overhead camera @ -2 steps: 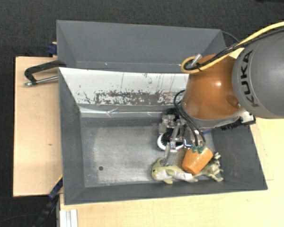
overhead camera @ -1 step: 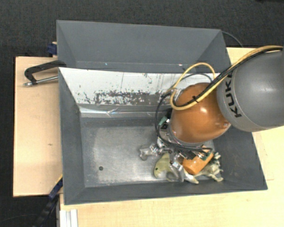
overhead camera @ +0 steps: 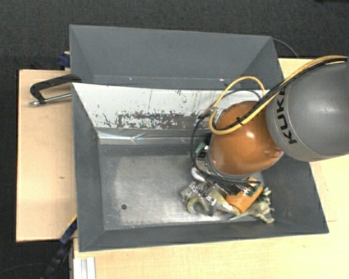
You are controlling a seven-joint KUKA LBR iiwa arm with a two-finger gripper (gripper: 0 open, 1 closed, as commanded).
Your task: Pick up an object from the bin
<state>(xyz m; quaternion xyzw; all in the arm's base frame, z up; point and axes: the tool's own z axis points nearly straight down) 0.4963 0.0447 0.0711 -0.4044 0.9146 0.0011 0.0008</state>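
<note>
We see the arm reaching in from three o'clock, its rounded orange cover hanging over the four o'clock part of the grey bin. Yellow and black cables loop over the cover toward twelve o'clock. Below the cover, the pincer is down at the bin's floor, right on a small heap lying at about five o'clock, against the near wall. We cannot tell whether the pincer is wide or narrow, since the cover hides most of it, nor whether it grips anything. Nearest to it are a silvery metal piece at the heap's nine o'clock end and an orange piece in its middle. A pale piece lies at the three o'clock end.
</note>
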